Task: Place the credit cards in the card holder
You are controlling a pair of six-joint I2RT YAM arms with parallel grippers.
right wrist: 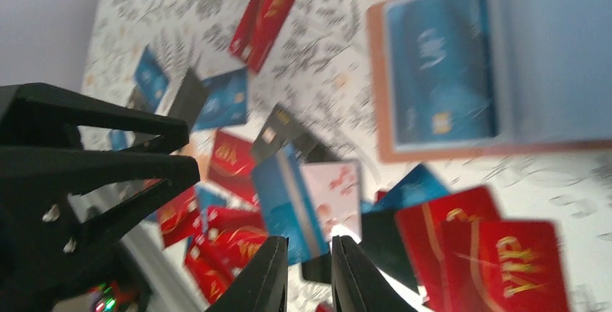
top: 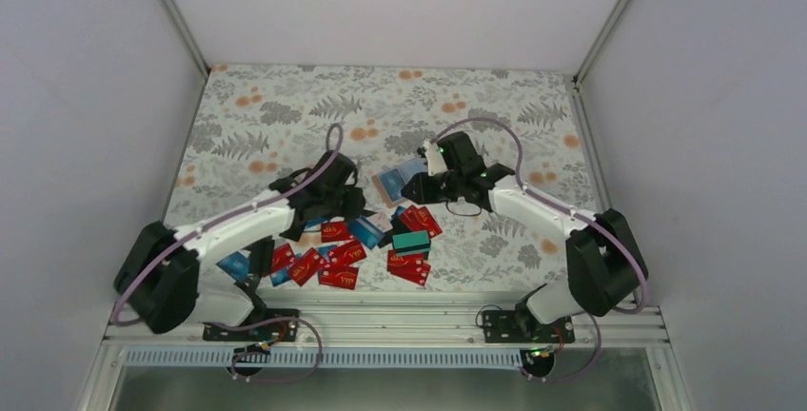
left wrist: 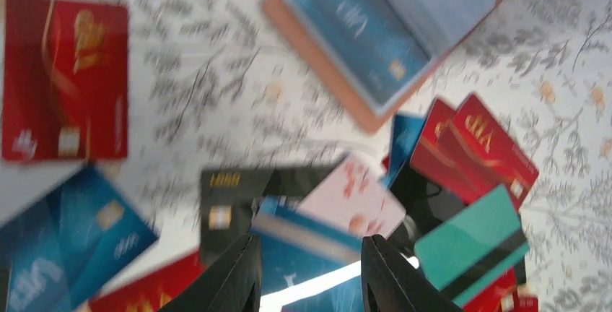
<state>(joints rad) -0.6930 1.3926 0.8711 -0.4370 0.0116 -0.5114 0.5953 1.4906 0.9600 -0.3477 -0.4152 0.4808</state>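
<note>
Lying open, card holder (top: 389,185), just beside right hand (top: 410,190)

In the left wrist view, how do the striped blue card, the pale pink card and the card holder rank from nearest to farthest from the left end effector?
From the left end effector:
1. Striped blue card, between its open jaws.
2. Pale pink card, just beyond, slightly right.
3. Card holder, far ahead at upper right.
</note>
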